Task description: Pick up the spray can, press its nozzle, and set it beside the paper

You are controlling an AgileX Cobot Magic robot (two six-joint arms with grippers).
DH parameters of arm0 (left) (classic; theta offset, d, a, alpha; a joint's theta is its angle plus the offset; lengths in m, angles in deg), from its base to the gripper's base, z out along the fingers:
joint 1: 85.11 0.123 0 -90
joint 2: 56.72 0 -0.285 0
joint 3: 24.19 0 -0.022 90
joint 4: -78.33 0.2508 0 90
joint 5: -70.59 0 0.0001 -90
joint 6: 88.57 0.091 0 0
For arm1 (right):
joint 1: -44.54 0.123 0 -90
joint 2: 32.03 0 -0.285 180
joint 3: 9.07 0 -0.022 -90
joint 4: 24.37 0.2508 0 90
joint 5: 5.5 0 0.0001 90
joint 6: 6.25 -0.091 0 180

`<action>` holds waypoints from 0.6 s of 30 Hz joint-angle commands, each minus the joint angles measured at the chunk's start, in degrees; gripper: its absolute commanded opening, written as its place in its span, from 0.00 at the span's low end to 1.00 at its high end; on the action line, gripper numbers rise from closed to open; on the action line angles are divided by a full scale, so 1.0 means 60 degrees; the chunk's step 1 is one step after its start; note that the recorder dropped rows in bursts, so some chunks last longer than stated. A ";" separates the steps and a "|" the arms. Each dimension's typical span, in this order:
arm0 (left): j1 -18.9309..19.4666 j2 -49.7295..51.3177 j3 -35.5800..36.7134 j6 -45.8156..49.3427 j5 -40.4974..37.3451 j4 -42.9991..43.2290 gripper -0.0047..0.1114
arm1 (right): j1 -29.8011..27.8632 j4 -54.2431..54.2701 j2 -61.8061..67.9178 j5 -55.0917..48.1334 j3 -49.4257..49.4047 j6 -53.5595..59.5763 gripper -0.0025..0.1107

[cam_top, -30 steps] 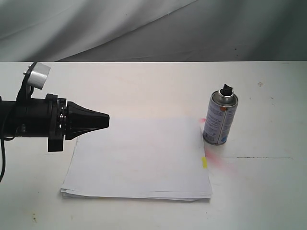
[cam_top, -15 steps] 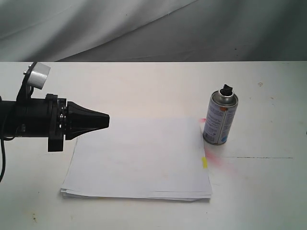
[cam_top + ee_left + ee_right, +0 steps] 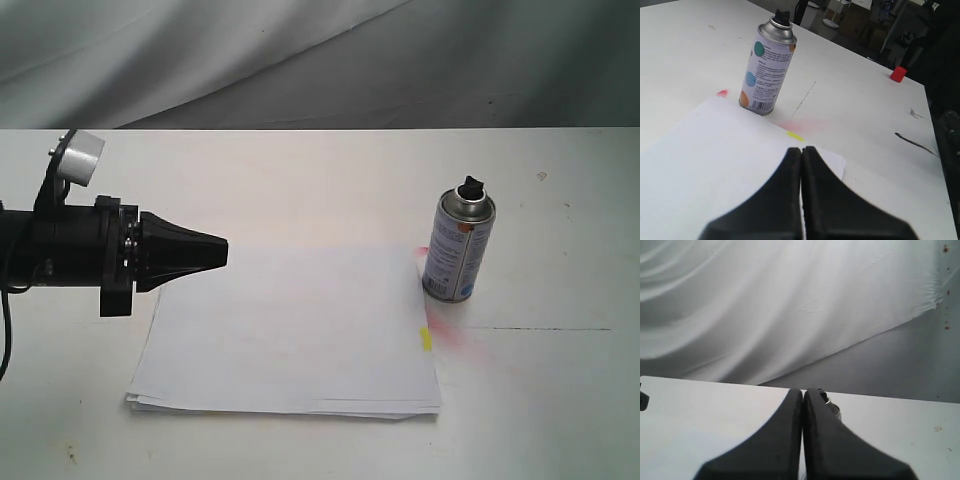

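As the spray can [image 3: 458, 250] is smooth metal, likely slippery, grasp mid-label. Left tool [image 3: 801, 150] and right tool [image 3: 803, 391] sit pinched together.

The can [image 3: 766, 70] has fine print and a barcode [image 3: 759, 105] on its label [image 3: 771, 62]. All of it is too small to read. No other writing shows.

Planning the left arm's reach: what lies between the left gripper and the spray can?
The paper, lying flat; the exterior view shows it stretching between the left gripper and the spray can.
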 commanded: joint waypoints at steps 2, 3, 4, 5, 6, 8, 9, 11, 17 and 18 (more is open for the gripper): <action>-0.0005 -0.0059 0.0034 0.0036 -0.0118 -0.0102 0.04 | -0.0174 -0.0115 -0.0173 -0.0931 -0.0071 -0.0040 0.02; -0.0005 -0.0059 0.0034 0.0036 -0.0118 -0.0087 0.04 | -0.0174 -0.0115 -0.0173 -0.1154 -0.0071 -0.0040 0.02; -0.0005 -0.0059 0.0034 0.0036 -0.0118 -0.0061 0.04 | -0.0174 -0.0115 -0.0173 -0.1282 -0.0071 -0.0040 0.02; -0.0005 -0.0059 0.0034 0.0036 -0.0118 -0.0061 0.04 | -0.0174 -0.0115 -0.0173 -0.1282 -0.0071 -0.0040 0.02; -0.0005 -0.0059 0.0034 0.0036 -0.0118 -0.0061 0.04 | -0.0174 -0.0115 -0.0173 -0.1282 -0.0071 -0.0040 0.02; -0.0005 -0.0059 0.0034 0.0036 -0.0118 -0.0061 0.04 | -0.0174 -0.0115 -0.0173 -0.1282 -0.0071 -0.0040 0.02; -0.0005 -0.0059 0.0034 0.0036 -0.0118 -0.0061 0.04 | -0.0174 -0.0115 -0.0173 -0.1282 -0.0071 -0.0040 0.02; -0.0005 -0.0059 0.0034 0.0036 -0.0118 -0.0061 0.04 | -0.0174 -0.0115 -0.0173 -0.1282 -0.0071 -0.0040 0.02; -0.0005 -0.0059 0.0034 0.0036 -0.0118 -0.0061 0.04 | -0.0174 -0.0115 -0.0173 -0.1282 -0.0071 -0.0040 0.02; -0.0005 -0.0059 0.0034 0.0036 -0.0118 -0.0061 0.04 | -0.0174 -0.0115 -0.0173 -0.1282 -0.0071 -0.0040 0.02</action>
